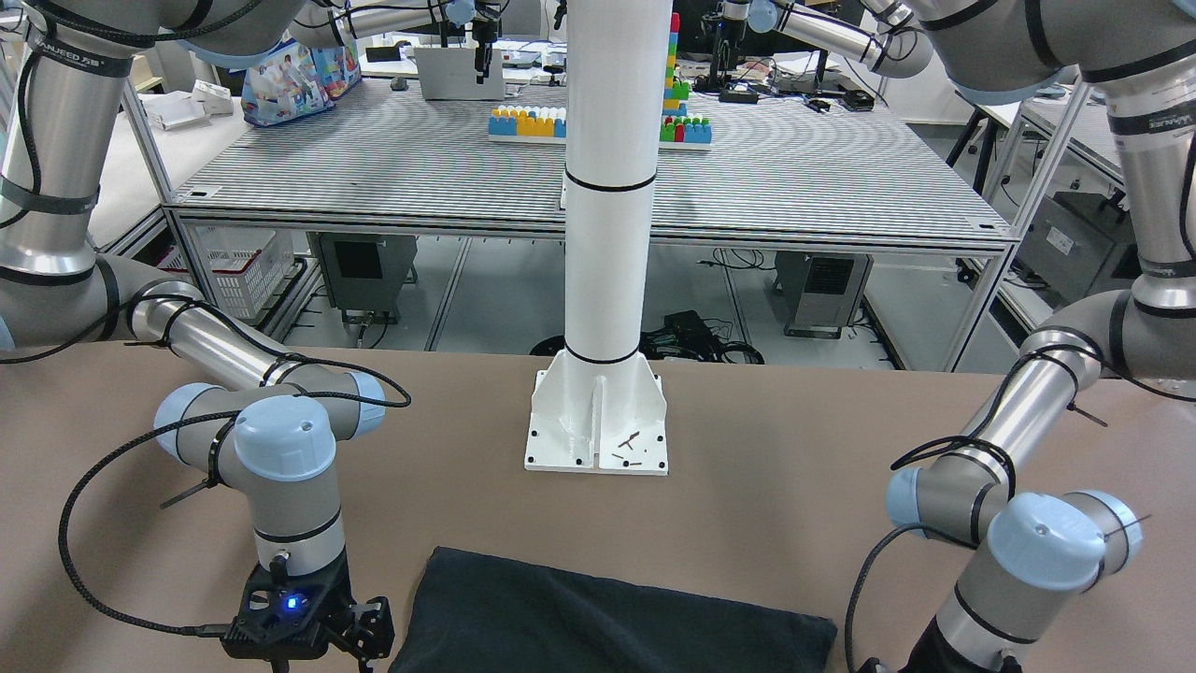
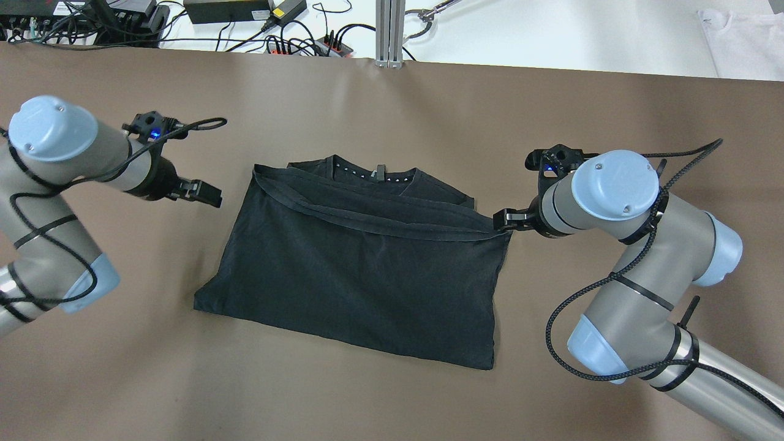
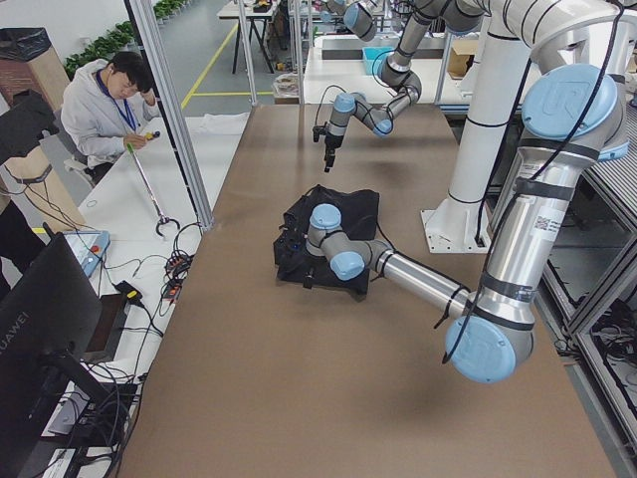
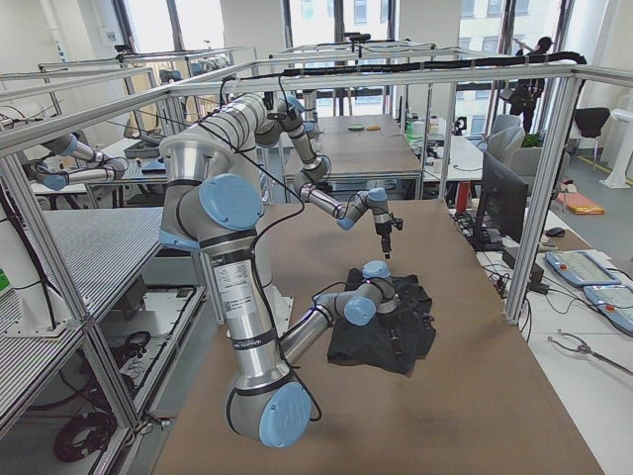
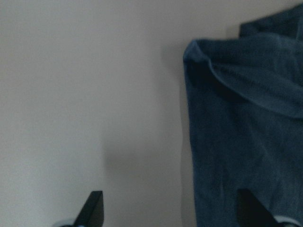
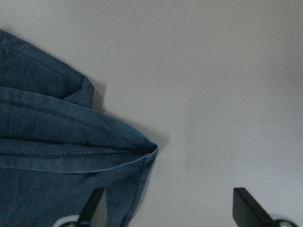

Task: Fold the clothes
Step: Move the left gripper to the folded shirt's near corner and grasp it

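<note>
A black T-shirt lies folded in half on the brown table, its collar at the far edge and its hem doubled over it. It also shows in the front view. My left gripper is open and empty, a little off the shirt's left upper corner; in the left wrist view the shirt lies under the right fingertip. My right gripper is open at the shirt's right upper corner; in the right wrist view that folded corner lies above the left fingertip, not gripped.
The white column base stands on the table behind the shirt. Cables and power strips run along the table's far edge. A white cloth lies beyond the far right corner. A person sits beside the table.
</note>
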Available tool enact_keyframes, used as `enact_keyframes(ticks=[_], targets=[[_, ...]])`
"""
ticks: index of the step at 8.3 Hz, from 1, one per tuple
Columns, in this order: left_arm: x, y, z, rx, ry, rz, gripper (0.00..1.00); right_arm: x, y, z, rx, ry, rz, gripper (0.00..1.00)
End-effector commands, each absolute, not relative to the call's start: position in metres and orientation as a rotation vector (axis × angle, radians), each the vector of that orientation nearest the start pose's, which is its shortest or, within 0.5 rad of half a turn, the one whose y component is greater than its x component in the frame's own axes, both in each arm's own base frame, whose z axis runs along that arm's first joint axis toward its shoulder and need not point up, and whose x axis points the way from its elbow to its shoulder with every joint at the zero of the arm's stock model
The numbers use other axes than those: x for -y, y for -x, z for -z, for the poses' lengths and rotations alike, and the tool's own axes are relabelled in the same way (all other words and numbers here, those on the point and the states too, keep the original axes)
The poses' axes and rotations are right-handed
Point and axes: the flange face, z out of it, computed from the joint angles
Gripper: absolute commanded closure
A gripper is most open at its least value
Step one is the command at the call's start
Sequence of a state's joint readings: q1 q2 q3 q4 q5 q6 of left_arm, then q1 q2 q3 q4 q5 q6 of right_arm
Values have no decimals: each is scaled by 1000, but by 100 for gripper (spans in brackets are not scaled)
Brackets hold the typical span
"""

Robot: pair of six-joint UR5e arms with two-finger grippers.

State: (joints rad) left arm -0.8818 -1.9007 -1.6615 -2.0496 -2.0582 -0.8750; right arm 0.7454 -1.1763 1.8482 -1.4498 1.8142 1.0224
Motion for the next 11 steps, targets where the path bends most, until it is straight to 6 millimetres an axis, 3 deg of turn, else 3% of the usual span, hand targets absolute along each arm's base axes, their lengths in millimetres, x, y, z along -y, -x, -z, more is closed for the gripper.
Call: enact_keyframes(ticks=[1,3,4,5,6,7,11], targets=[[457,-340,-425,-1025,-294,-120,0,485,381,-304,776,-289,-77,6],[414,-389,-419,-1081,-236,-128,0,486,381,-304,775,-290,-81,6],[405,-403,-420,-1070,-244,-134,1,486,381,-304,775,-290,-81,6],[404,-406,-421,-1068,-247,-135,14,486,381,-305,773,-291,-82,6],[405,-407,-423,-1065,-245,-135,35,486,381,-305,773,-291,-82,6],[404,-409,-424,-1062,-242,-139,44,486,382,-305,773,-291,-81,6],[404,-407,-431,-1051,-241,-141,39,486,382,-305,773,-291,-81,6]])
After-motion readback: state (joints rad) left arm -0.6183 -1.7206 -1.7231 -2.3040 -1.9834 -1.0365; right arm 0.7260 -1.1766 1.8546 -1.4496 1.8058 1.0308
